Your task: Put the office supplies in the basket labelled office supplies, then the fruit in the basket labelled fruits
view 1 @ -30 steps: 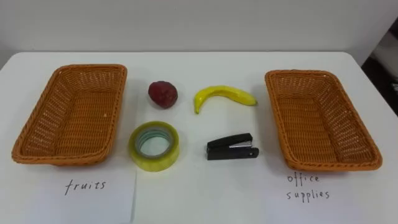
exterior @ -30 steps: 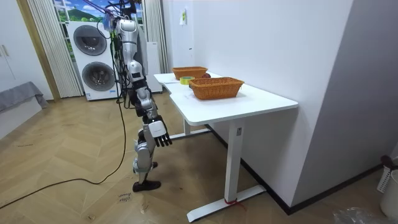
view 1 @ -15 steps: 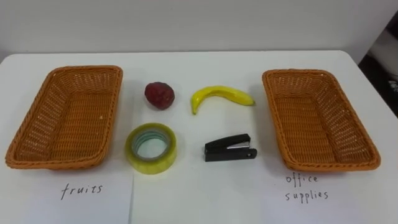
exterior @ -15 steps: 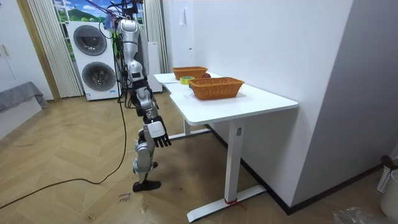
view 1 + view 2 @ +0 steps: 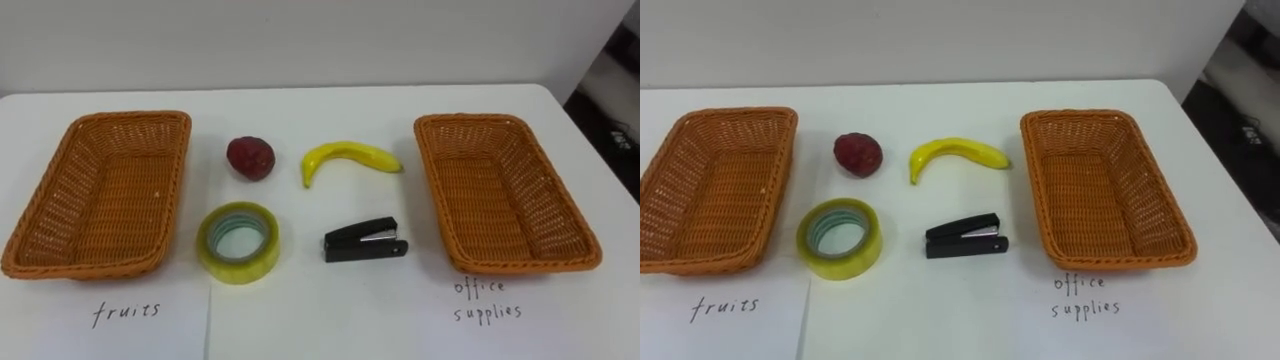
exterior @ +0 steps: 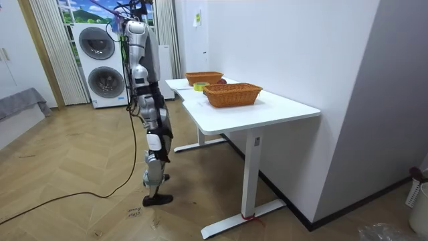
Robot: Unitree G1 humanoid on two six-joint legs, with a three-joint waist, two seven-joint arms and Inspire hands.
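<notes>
Orange-brown wicker at either end of the white table (image 5: pixel 330 312): left basket (image 5: pixel 40 205) just behind a handwritten fruit label (image 5: pixel 125 312), right basket (image 5: pixel 552 200) just behind a handwritten office-supplies label (image 5: pixel 487 300). Between them, on the bare tabletop, all four items to sort, each apart from the others. Back row: dark red fruit (image 5: pixel 249 158) nearer the left basket, yellow banana (image 5: pixel 350 155) beside it toward the right, curved with both ends pointing toward the robot. Front row: yellowish tape roll (image 5: pixel 238 268) lying flat in front of the red fruit, black stapler (image 5: pixel 365 243) in front of the banana, set lengthwise from left to right. In the room view, standing upright at the table's long side and facing it, right arm hanging down, right hand (image 6: pixel 155 142) low by the thigh; open or closed, cannot tell.
</notes>
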